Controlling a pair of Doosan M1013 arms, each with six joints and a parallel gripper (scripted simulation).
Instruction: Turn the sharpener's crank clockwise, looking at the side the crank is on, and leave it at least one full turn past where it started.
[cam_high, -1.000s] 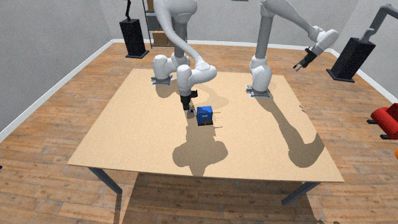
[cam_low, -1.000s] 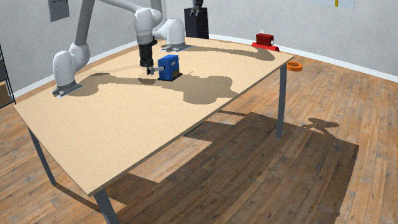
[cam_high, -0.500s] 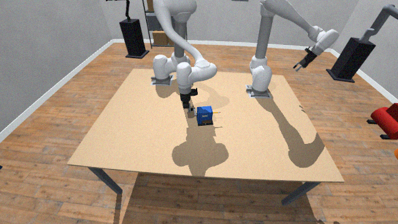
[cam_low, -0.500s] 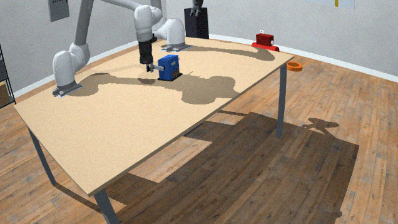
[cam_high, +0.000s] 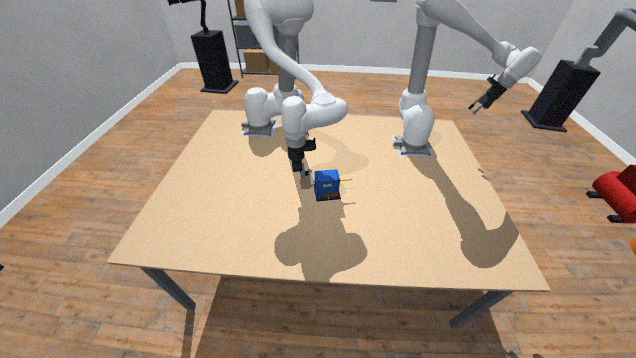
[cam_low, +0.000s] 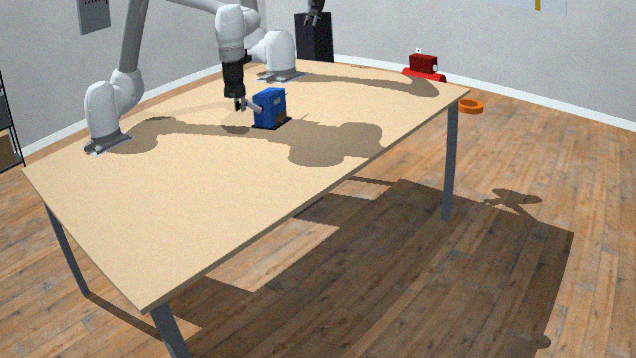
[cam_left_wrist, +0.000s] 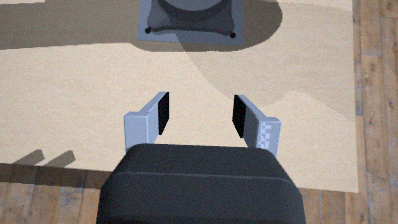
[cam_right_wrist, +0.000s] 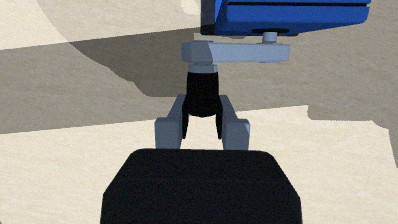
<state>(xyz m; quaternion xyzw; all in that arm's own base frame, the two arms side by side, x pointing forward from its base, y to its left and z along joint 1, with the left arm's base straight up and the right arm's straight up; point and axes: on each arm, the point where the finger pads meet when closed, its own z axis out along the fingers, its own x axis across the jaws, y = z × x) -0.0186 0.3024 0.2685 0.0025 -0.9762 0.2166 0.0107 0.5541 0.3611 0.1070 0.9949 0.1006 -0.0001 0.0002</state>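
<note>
Blue pencil sharpener stands mid-bench, its crank arm facing left, where the right gripper's part-open fingers clamp the black knob, presumably so the wrist's circling drives the crank.

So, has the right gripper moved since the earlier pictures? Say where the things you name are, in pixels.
Yes. In the exterior view, the right gripper (cam_high: 306, 173) (cam_low: 240, 104) (cam_right_wrist: 202, 108) has gone up a little, judged against the blue sharpener (cam_high: 327, 185) (cam_low: 268, 109) (cam_right_wrist: 295, 16).
</note>
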